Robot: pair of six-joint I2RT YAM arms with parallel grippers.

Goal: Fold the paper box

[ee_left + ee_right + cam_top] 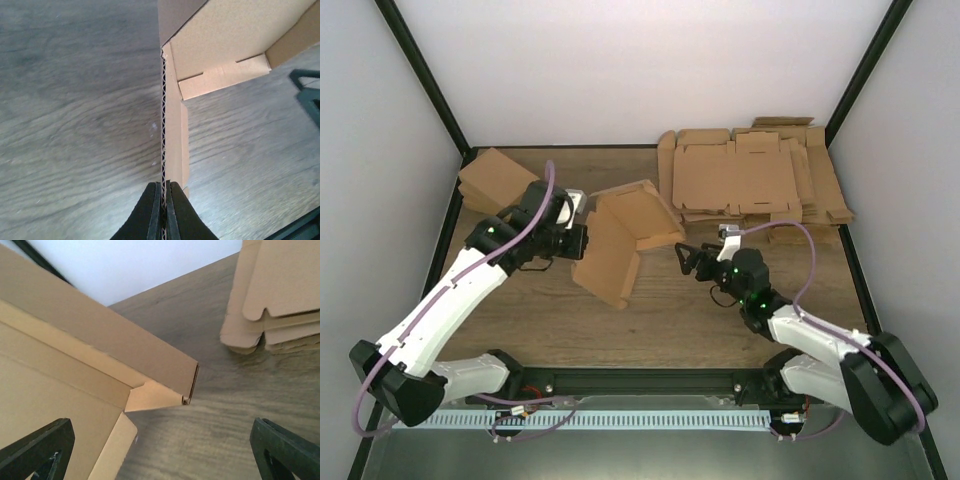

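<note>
The paper box (625,240) is a plain brown cardboard piece, half formed, standing tilted at the table's middle with one large panel hanging down toward the front. My left gripper (582,240) is shut on the edge of a box panel; in the left wrist view the corrugated edge (163,125) runs straight up from between the fingertips (165,192). My right gripper (682,259) is open and empty, just right of the box. In the right wrist view a box corner with a folded tab (155,396) lies ahead between the two fingers (40,447).
A thick pile of flat tabbed cardboard sheets (750,180) lies at the back right and also shows in the right wrist view (280,295). Small brown boxes (495,180) sit at the back left. Black frame posts stand at the table's back corners.
</note>
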